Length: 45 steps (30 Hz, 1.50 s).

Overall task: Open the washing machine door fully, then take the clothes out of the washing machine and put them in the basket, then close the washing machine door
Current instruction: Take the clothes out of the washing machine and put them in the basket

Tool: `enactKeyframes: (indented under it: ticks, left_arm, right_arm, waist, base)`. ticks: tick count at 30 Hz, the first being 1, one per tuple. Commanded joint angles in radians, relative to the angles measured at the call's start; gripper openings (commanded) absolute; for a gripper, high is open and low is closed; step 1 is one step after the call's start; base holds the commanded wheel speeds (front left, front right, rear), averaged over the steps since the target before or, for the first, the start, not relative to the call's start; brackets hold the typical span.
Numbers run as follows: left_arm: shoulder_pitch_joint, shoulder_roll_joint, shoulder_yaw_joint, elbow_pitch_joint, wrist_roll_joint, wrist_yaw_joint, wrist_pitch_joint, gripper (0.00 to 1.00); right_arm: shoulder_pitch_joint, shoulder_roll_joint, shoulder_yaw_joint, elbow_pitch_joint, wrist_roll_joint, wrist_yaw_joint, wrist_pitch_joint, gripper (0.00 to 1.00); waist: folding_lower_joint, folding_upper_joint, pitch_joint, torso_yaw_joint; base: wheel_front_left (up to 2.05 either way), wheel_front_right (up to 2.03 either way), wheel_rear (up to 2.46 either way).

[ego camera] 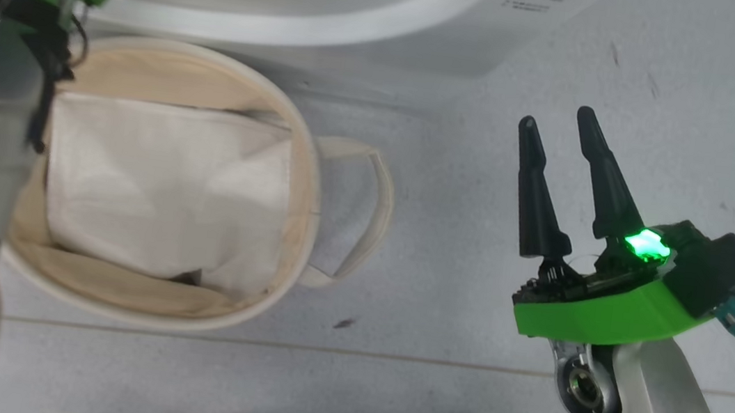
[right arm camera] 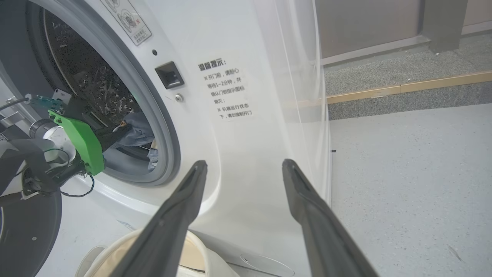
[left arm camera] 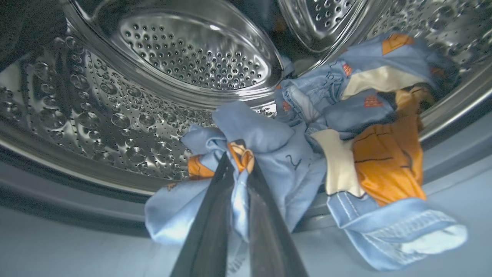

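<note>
Drum (left arm camera: 192, 50) of the washing machine (right arm camera: 238, 154) holds the clothes (left arm camera: 357, 127), bunched just beyond & right of the left claw (left arm camera: 239, 163), one end spilling over the front lip. Left claw is clamped on a blue fold, fabric pinched betw its fingers. Basket (ego camera: 304, 178), well left of the right claw (ego camera: 558, 116), is empty, just its own pale lining. Right claw is spread wide, empty. Head view gives the basket's inside; right wrist view gives the washer front w/ a label (right arm camera: 226, 90) just ahead of that claw
</note>
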<state>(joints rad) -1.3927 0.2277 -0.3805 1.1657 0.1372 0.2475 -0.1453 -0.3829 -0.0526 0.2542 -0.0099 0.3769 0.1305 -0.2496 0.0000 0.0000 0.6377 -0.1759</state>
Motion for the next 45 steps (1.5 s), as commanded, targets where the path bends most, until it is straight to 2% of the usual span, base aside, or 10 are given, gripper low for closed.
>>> enactKeyframes:
  ticks: [1, 6, 10, 12, 21, 28, 33, 42, 45]
  left_arm:
    - [0.01, 0.017, 0.018, -0.037, -0.018, 0.01, -0.042, 0.0]
    - [0.087, -0.03, 0.03, -0.11, -0.066, 0.011, -0.106, 0.0]
    - [0.189, -0.057, 0.031, -0.242, -0.099, 0.012, -0.115, 0.0]
    - [0.22, -0.058, 0.031, -0.293, -0.108, 0.011, -0.116, 0.0]
    - [0.513, -0.038, 0.044, -0.72, -0.171, 0.025, -0.116, 0.0]
    - [0.684, -0.03, 0.027, -0.986, -0.171, 0.062, -0.116, 0.0]
    - [0.76, -0.025, 0.03, -1.075, -0.189, 0.073, -0.116, 0.0]
    - [0.842, -0.008, 0.062, -1.111, -0.22, 0.081, -0.116, 0.0]
    - [0.846, -0.009, 0.073, -1.174, -0.216, 0.084, -0.116, 0.0]
  right_arm:
    - [0.035, 0.002, 0.011, -0.02, -0.013, 0.0, -0.012, 1.0]
    - [0.058, 0.002, -0.001, -0.009, -0.027, 0.0, -0.012, 1.0]
    - [0.084, 0.002, -0.015, 0.002, -0.043, 0.0, -0.012, 1.0]
    - [0.091, 0.002, -0.017, 0.004, -0.047, 0.0, -0.012, 1.0]
    - [0.157, 0.002, -0.034, 0.025, -0.068, 0.0, -0.012, 1.0]
    - [0.21, 0.002, -0.04, 0.037, -0.069, 0.0, -0.012, 1.0]
    - [0.227, 0.002, -0.041, 0.041, -0.077, 0.0, -0.012, 1.0]
    - [0.24, 0.002, -0.041, 0.045, -0.084, 0.0, -0.012, 1.0]
    - [0.241, 0.002, -0.044, 0.046, -0.087, 0.0, -0.012, 1.0]
  waist:
    - [0.0, 0.0, -0.044, 0.025]
    - [0.0, 0.0, -0.118, 0.053]
    - [0.0, 0.0, -0.186, 0.077]
    - [0.0, 0.0, -0.203, 0.082]
    - [0.0, 0.0, -0.356, 0.121]
    - [0.0, 0.0, -0.43, 0.143]
    - [0.0, 0.0, -0.451, 0.157]
    - [0.0, 0.0, -0.467, 0.172]
    - [0.0, 0.0, -0.465, 0.178]
  base:
    - [0.0, 0.0, 0.0]
    - [0.0, 0.0, 0.0]
    - [0.0, 0.0, 0.0]
    - [0.0, 0.0, 0.0]
    - [0.0, 0.0, 0.0]
    - [0.0, 0.0, 0.0]
    - [0.0, 0.0, 0.0]
    - [0.0, 0.0, 0.0]
    - [0.0, 0.0, 0.0]
